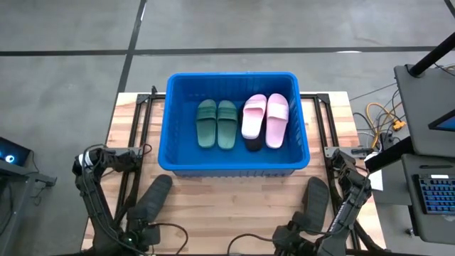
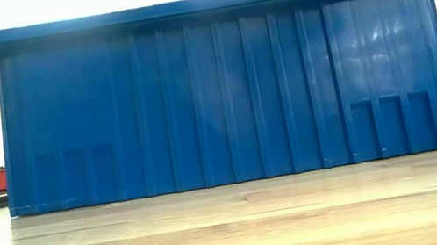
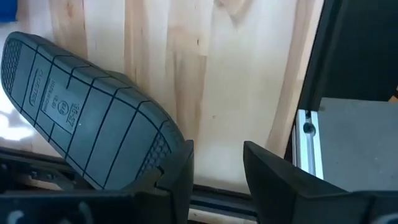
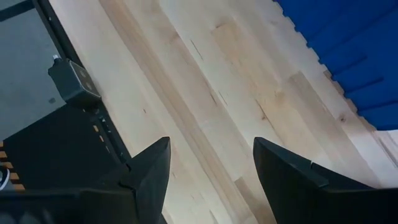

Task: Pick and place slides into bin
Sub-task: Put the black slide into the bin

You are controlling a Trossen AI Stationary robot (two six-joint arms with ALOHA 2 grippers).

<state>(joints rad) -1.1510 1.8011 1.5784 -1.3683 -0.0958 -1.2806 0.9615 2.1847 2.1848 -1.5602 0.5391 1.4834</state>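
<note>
Grey concrete floor surrounds the wooden table [image 1: 234, 195] in the high view, with the blue bin [image 1: 234, 171] at its far middle. Inside lie a green pair [image 1: 217, 123] on the left and a pink pair [image 1: 265, 119] on the right, something dark peeping from under the pink. Two dark slides remain on the near table: one near the left [image 1: 151, 197], one near the right [image 1: 316, 203]. Both arms sit folded at the near edge, beside those slides.

From table height, the bin's ribbed wall [image 2: 223, 95] fills the picture; neither gripper shows.

Past the left gripper [image 3: 217, 171], its jaws stand apart with bare wood between them, holding nothing; the dark slide [image 3: 87, 124] lies sole up just beside one finger [image 3: 177, 180]. My judgement: the gripper should shift sideways so the sole's edge sits between the jaws before closing.

Past the right gripper [image 4: 211, 171], the jaws stand wide and empty over bare wood, the bin's corner [image 4: 354, 56] farther off. It likely needs to turn toward its own slide, then lift high enough to clear the rim
</note>
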